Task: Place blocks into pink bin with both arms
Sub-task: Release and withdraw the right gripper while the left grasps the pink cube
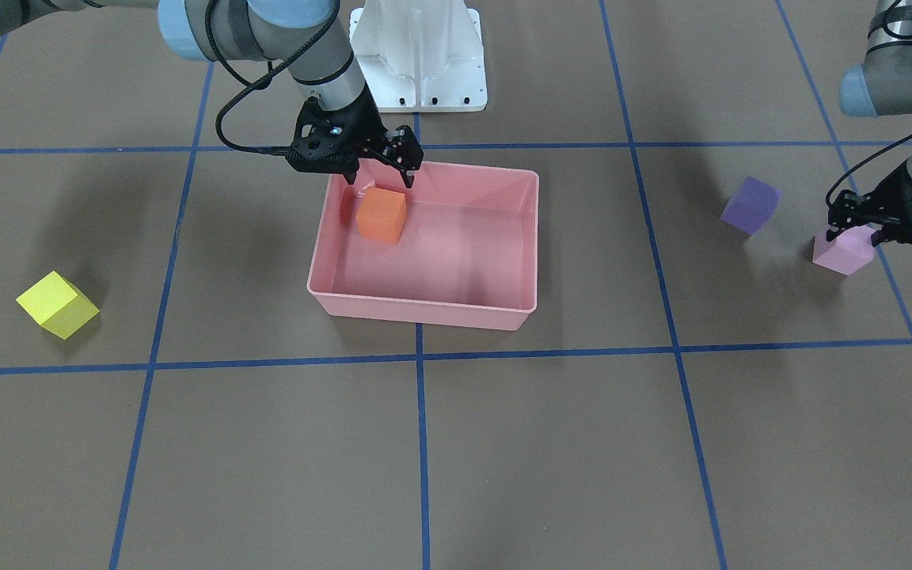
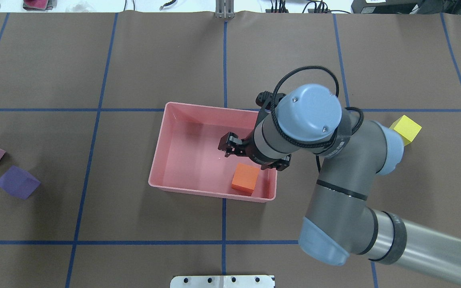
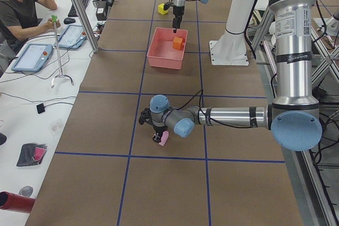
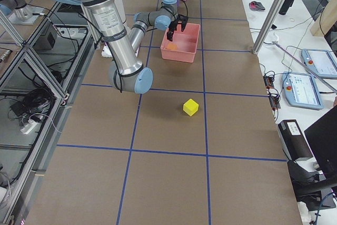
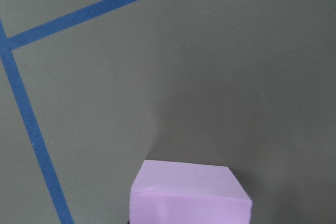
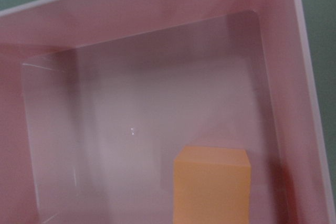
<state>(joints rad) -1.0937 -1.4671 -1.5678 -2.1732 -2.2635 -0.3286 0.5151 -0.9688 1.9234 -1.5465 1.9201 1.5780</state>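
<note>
Seen from overhead, the pink bin (image 2: 198,191) sits mid-bench (image 2: 134,60). The orange block (image 2: 245,179) rests on the bin floor in its 5 o'clock corner. The right claw (image 1: 379,176) hangs just above that block with its fingers spread wide, gripping nothing. The yellow block (image 2: 405,129) lies on the bench at 3 o'clock from the bin, well apart from it. Far out at 9 o'clock, the left claw (image 1: 856,232) is down over the light pink block (image 1: 844,252), a finger on either side of its top. I cannot tell whether they pinch it. The purple block (image 1: 750,204) lies near the light pink one, at its 5 o'clock.
</note>
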